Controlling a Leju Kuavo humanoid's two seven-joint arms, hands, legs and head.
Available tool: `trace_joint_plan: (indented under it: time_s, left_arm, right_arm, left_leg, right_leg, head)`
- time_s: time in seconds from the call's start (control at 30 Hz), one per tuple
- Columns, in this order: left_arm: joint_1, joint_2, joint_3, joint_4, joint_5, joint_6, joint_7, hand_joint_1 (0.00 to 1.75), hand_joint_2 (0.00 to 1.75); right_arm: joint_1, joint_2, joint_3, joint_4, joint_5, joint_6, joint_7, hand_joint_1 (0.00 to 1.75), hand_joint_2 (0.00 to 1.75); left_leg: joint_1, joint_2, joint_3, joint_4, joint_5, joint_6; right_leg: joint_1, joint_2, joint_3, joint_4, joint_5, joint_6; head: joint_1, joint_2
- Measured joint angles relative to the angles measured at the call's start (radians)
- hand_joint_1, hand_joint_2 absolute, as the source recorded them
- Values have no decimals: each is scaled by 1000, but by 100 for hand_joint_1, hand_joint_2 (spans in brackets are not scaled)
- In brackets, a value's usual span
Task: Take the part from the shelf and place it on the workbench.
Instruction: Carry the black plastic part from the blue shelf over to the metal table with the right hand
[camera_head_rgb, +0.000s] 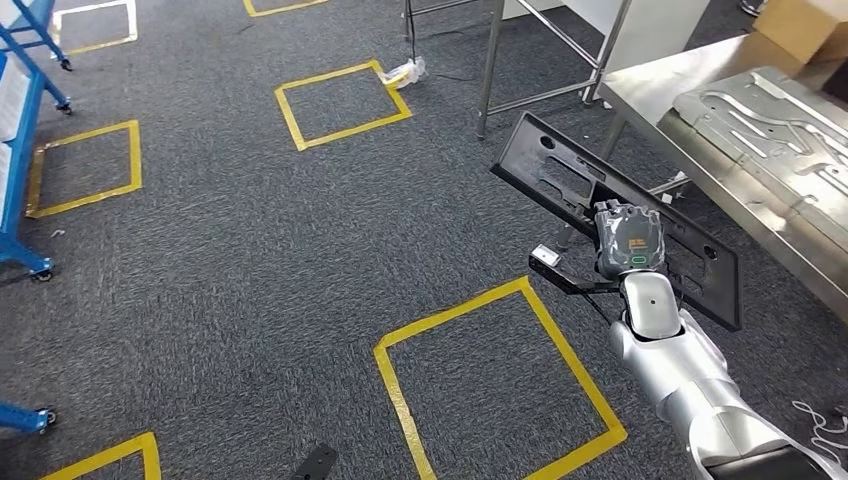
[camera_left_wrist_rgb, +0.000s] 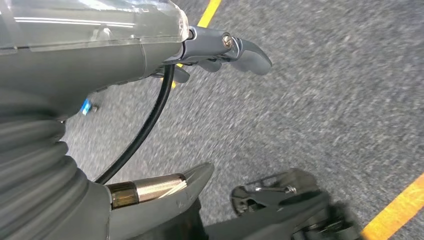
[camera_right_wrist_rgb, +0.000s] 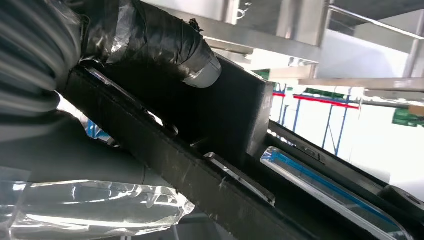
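My right hand (camera_head_rgb: 628, 240) grips a long flat black plastic part (camera_head_rgb: 560, 175) with cut-out slots, held tilted above the carpet just short of the steel workbench (camera_head_rgb: 655, 85). In the right wrist view the black part (camera_right_wrist_rgb: 225, 175) runs across the picture, and a tape-wrapped finger (camera_right_wrist_rgb: 165, 42) presses on its top face. My left hand (camera_left_wrist_rgb: 220, 50) hangs over the grey carpet with its fingers apart and nothing in them.
A stamped silver metal panel (camera_head_rgb: 770, 125) lies on the workbench, with a cardboard box (camera_head_rgb: 805, 25) behind it. Steel table legs (camera_head_rgb: 490, 70) stand close by. Yellow tape squares (camera_head_rgb: 500, 380) mark the carpet. Blue shelf frames (camera_head_rgb: 25, 130) stand at the far left.
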Motion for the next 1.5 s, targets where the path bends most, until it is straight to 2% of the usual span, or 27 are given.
trace_joint_plan:
  time_s: [0.07,0.1,0.13,0.2,0.27,0.33,0.4,0.43,0.47,0.57,0.63,0.7,0.73,0.8,0.83,0.9,0.93,0.97,1.03,1.1,1.17,1.23,1.3,1.37,1.43,1.47,1.5]
  left_arm:
    - [5,2,0,0,0,1,1,0,175]
    - [6,3,0,0,0,2,1,0,175]
    - [7,4,0,0,1,2,1,0,175]
    - [6,3,0,0,1,4,1,0,175]
    - [4,2,0,0,1,4,1,0,175]
    - [4,1,0,0,1,5,0,0,175]
    - [8,1,0,0,2,5,0,0,175]
    - [11,1,0,0,2,5,0,0,175]
    - [12,0,0,0,2,5,-1,0,175]
    - [12,-1,0,0,2,5,-2,0,175]
    - [12,-1,1,0,2,5,-2,0,175]
    - [12,-1,1,0,2,5,-2,0,175]
    - [11,-1,1,0,2,5,-2,0,175]
    - [10,-1,1,0,1,5,-4,0,175]
    - [10,-1,1,0,1,4,-5,0,175]
    - [14,-1,1,0,1,3,-5,0,175]
    - [17,-1,1,0,1,2,-5,0,175]
    - [18,-1,1,0,1,1,-4,0,175]
    - [17,-1,1,0,1,1,-4,0,175]
    - [17,0,1,0,1,1,-4,0,175]
    - [15,0,1,0,1,1,-4,0,175]
    - [13,-2,1,0,1,1,-3,0,175]
    - [11,-4,1,0,1,1,-4,0,175]
    - [11,-5,1,0,1,1,-4,0,175]
    - [14,-6,1,0,1,0,-4,0,175]
    - [15,-6,1,0,1,0,-4,0,175]
    - [15,-7,1,0,1,0,-4,0,175]
  right_arm:
    - [5,2,-1,-4,0,0,5,175,175]
    - [7,3,-1,-6,1,0,7,175,175]
    - [9,3,-2,-9,1,0,10,175,175]
    - [14,0,-3,-10,1,0,12,175,175]
    - [17,-3,-4,-13,1,0,12,175,175]
    - [16,-4,-4,-17,3,-1,14,175,175]
    - [19,-4,-4,-19,8,-1,17,175,175]
    - [21,-4,-4,-19,11,-1,18,175,175]
    - [22,-5,-4,-19,14,-1,19,175,175]
    - [21,-5,-4,-20,18,-1,20,175,175]
    - [20,-6,-4,-21,19,-1,21,175,175]
    - [20,-8,-4,-22,19,-1,21,175,175]
    - [20,-10,-4,-23,19,-1,21,175,175]
    - [17,-12,-4,-24,20,-1,20,175,175]
    - [15,-12,-4,-24,22,-1,20,175,175]
    - [14,-12,-4,-24,26,0,19,175,175]
    - [14,-12,-4,-24,28,1,18,175,175]
    - [14,-12,-4,-24,30,1,16,175,175]
    - [14,-12,-4,-24,32,2,14,175,175]
    - [14,-12,-4,-24,33,3,14,175,175]
    - [14,-14,-4,-23,34,5,12,175,175]
    - [15,-19,-4,-22,34,6,11,175,175]
    - [13,-24,-5,-22,34,6,10,175,175]
    - [8,-24,-5,-22,34,6,9,175,175]
    - [7,-24,-5,-20,34,5,8,175,175]
    - [7,-24,-5,-19,36,5,5,175,175]
    - [7,-24,-5,-18,40,5,3,175,175]
  left_leg:
    - [2,-60,4,-38,39,10]
    - [2,-82,33,-110,79,16]
    - [1,-98,49,-144,85,19]
    - [0,-79,56,-155,89,25]
    - [4,-54,64,-175,98,35]
    - [5,-30,70,-185,102,42]
    - [5,-6,70,-185,99,43]
    - [5,7,71,-184,97,42]
    - [6,19,72,-182,94,40]
    - [7,52,78,-171,79,27]
    - [2,70,82,-167,71,15]
    - [0,88,90,-169,66,3]
    - [2,83,92,-166,59,-3]
    - [7,43,76,-116,24,-11]
    - [9,16,49,-57,-7,-12]
    - [10,-6,-21,81,-63,-13]
    - [9,-9,-47,126,-70,-12]
    - [9,-10,-56,131,-56,-9]
    - [8,-24,-23,34,19,3]
    - [7,-68,30,-95,78,19]
    - [4,-93,53,-147,86,27]
    - [4,-73,61,-162,90,29]
    - [8,-48,71,-183,98,38]
    - [9,-25,78,-194,101,45]
    - [9,-3,79,-192,98,44]
    - [10,7,81,-191,95,42]
    - [11,14,82,-189,92,38]
  right_leg:
    - [1,60,-2,8,-2,2]
    - [-1,85,-5,10,-2,7]
    - [-5,99,-9,10,0,14]
    - [-11,118,-14,6,4,27]
    - [-7,84,-28,29,-14,36]
    - [-3,21,-75,124,-66,42]
    - [-9,-7,-131,239,-109,50]
    - [-13,-13,-142,260,-106,54]
    - [-17,-18,-135,243,-87,58]
    - [-16,-68,-38,57,-5,61]
    - [-6,-89,-10,2,2,50]
    - [-1,-69,-11,4,0,36]
    - [-3,-58,-9,1,1,29]
    - [-8,-38,-1,-5,2,15]
    - [-9,-28,2,-6,2,9]
    - [-6,-4,3,-5,0,2]
    - [-4,11,3,-3,0,1]
    - [-2,26,3,-1,-1,0]
    - [1,55,5,2,-3,-1]
    - [1,79,3,5,-4,4]
    - [-6,100,-4,4,-1,16]
    - [-12,115,-9,-1,4,30]
    - [-7,72,-24,26,-16,39]
    - [-6,9,-72,127,-71,45]
    - [-13,-9,-129,242,-112,54]
    - [-17,-13,-139,261,-109,60]
    - [-22,-17,-130,242,-88,64]
  head:
    - [1,0]
    - [1,0]
    - [1,0]
    - [0,0]
    - [4,0]
    - [10,0]
    - [13,0]
    - [13,0]
    - [13,0]
    - [13,0]
    - [12,0]
    - [11,0]
    - [11,0]
    - [10,0]
    - [9,0]
    - [9,0]
    - [9,0]
    - [9,0]
    - [9,0]
    - [10,0]
    - [9,0]
    - [8,0]
    - [11,0]
    - [14,0]
    - [15,0]
    - [15,0]
    - [15,0]
